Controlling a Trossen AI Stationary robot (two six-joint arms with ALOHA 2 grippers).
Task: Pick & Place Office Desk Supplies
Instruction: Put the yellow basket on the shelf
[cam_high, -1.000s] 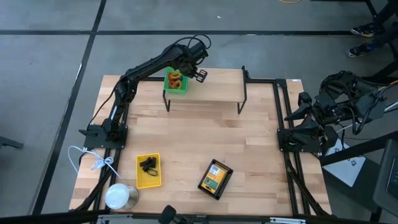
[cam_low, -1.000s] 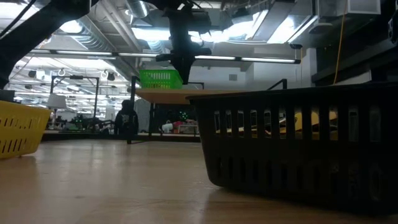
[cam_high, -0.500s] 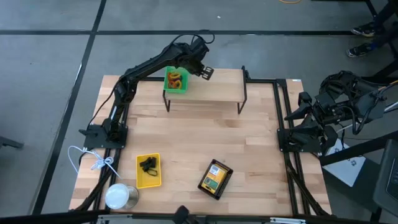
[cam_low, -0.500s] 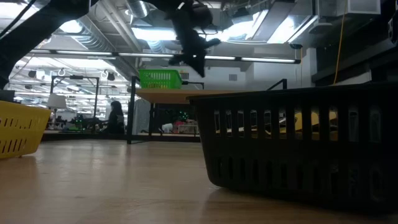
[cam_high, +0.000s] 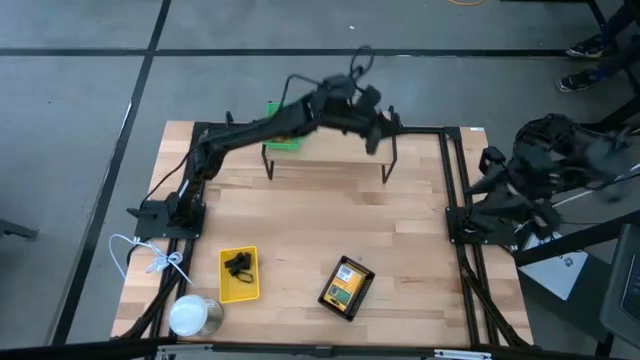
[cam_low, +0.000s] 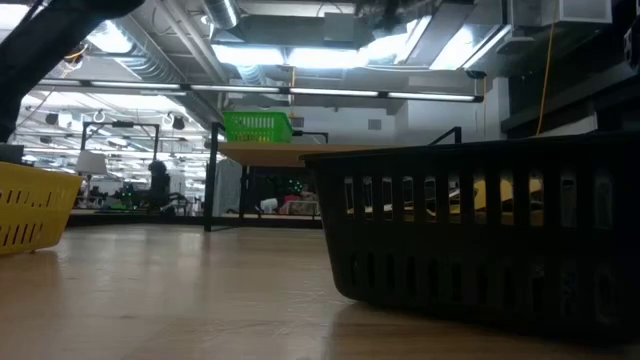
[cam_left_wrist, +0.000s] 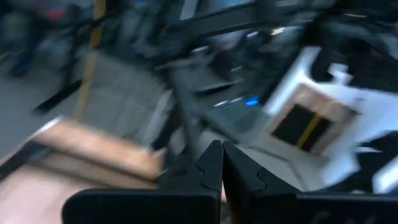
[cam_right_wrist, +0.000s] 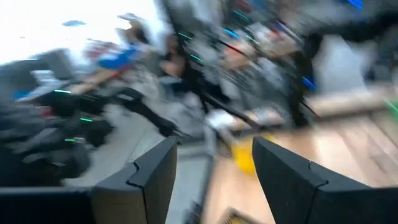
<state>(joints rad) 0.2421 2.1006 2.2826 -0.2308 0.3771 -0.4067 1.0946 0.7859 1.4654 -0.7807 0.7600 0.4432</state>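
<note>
Left claw (cam_high: 375, 140): fingers pressed together, empty, above shelf's right end.
Green tray (cam_high: 281, 138): on shelf, at claw's 9 o'clock, apart.
Right claw (cam_right_wrist: 214, 171): half open, empty, beyond surface's right edge.

Wide open boards around the black mesh tray (cam_high: 346, 287) near the front edge. Beyond it the raised shelf (cam_high: 330, 140) bars the far edge, with the left arm (cam_high: 260, 128) stretched over it.

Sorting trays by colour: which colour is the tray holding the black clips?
Yellow tray, clearest in the high view.

green tray (cam_low: 257, 127), yellow tray (cam_high: 238, 274), black mesh tray (cam_low: 480, 235)
</note>
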